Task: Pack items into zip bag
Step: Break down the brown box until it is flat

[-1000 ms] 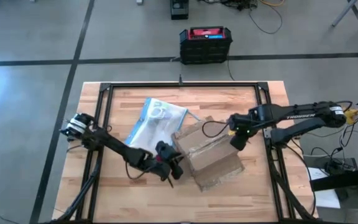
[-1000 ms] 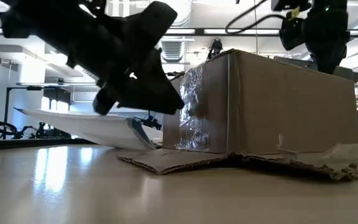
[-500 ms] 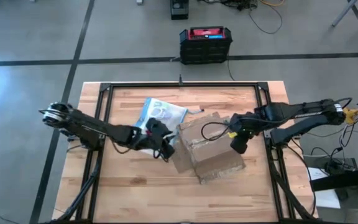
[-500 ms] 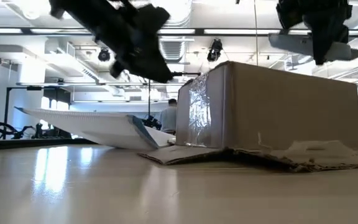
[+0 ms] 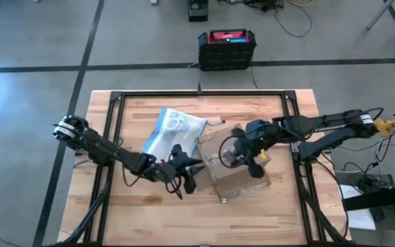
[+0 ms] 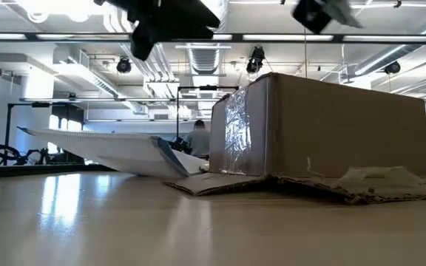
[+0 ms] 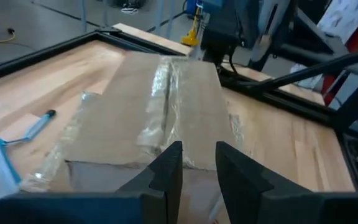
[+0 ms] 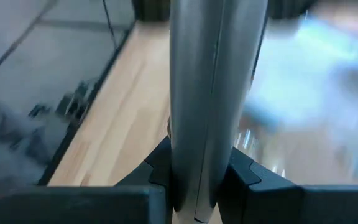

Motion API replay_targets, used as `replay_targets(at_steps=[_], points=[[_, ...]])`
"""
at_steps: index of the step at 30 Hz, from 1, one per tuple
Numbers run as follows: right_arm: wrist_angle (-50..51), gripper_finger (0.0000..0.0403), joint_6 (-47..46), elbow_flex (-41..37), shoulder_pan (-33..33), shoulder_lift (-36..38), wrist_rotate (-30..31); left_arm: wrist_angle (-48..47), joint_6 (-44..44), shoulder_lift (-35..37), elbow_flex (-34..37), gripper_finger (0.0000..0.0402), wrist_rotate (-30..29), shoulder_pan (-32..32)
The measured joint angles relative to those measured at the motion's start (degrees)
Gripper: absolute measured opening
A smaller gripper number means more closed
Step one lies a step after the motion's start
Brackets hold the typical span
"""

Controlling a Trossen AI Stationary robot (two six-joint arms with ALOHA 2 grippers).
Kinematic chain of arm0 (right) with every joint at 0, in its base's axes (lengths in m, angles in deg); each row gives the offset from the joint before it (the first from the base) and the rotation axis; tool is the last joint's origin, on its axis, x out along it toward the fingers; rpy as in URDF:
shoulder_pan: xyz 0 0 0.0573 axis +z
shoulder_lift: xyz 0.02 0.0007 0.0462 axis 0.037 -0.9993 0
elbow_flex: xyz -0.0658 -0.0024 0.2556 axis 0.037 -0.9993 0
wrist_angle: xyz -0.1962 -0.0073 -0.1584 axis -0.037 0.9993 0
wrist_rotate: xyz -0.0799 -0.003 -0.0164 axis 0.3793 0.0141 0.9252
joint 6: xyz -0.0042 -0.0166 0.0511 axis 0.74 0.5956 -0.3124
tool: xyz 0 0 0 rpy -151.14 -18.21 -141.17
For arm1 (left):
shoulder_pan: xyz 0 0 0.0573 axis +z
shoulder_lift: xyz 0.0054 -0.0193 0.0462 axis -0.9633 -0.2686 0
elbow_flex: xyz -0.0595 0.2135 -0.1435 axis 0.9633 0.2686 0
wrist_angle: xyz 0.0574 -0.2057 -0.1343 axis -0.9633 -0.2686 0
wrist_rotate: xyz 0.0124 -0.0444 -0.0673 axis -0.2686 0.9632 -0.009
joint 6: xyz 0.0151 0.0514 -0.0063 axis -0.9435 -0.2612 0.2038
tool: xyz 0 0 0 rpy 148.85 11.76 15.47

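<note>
The clear zip bag [image 5: 172, 132], with a blue strip, lies flat on the table's far left part. Whitish ring-like items [image 5: 177, 123] show through it. Beside it stands the brown cardboard box [image 5: 235, 167]. My left gripper [image 5: 189, 180] hangs in the air at the box's left side, open by a small gap [image 7: 199, 165], with nothing between its fingers. My right gripper [image 5: 240, 159] is raised over the box and shut on a flat grey bar [image 8: 210, 74]. My right gripper pinches the grey bar between its two fingers at the bar's near end [image 8: 194, 158]. The bar stands across the fingers and sticks up toward the wrist camera. It is lifted clear, above the box.
A slim grey stick [image 7: 38, 124] lies on the wood between bag and box. The box's torn flaps [image 6: 220, 185] spread on the table around its base. A black metal frame [image 5: 197, 95] rims the table. Bare wood lies along the near edge [image 5: 184, 219].
My left gripper has risen from low in the air beside the box to well above it. My right gripper has risen, gone toward the table's left over the box, and rolled about its own line with the bar. The box shifted a little at first, then stayed.
</note>
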Motion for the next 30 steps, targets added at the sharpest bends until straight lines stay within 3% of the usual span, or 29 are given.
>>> replay_targets(at_steps=[4, 11, 18, 22, 25, 30], points=[[-12.0, 0.0057, 2.9, -3.6, -3.0, 1.3, -1.1, 1.5, 0.0, -1.7, 0.0, 0.0146, 0.1, 0.4], [-40.4, 0.0057, -2.3, -15.6, -10.8, 2.3, -14.1, 2.0, -3.3, -2.6, 0.0, 0.0226, 0.1, 1.3], [-55.2, 0.0057, -2.7, -21.1, -13.7, -1.0, -12.9, 2.6, -4.9, -4.9, 0.0, 0.0274, 0.9, 4.2], [-54.3, 0.0057, 4.5, -20.7, -13.8, -3.1, -16.1, 4.1, -5.2, -6.3, 0.0, 0.0280, 1.6, 5.0], [-42.5, 0.0057, 15.6, -19.9, -13.6, -5.5, -16.7, 4.2, -8.1, -6.7, 0.0, 0.0278, 1.6, 4.9], [-45.4, 0.0057, 9.1, -18.6, -13.8, -7.2, -17.8, 4.2, -11.1, -6.7, 0.0, 0.0277, 1.3, 5.1]])
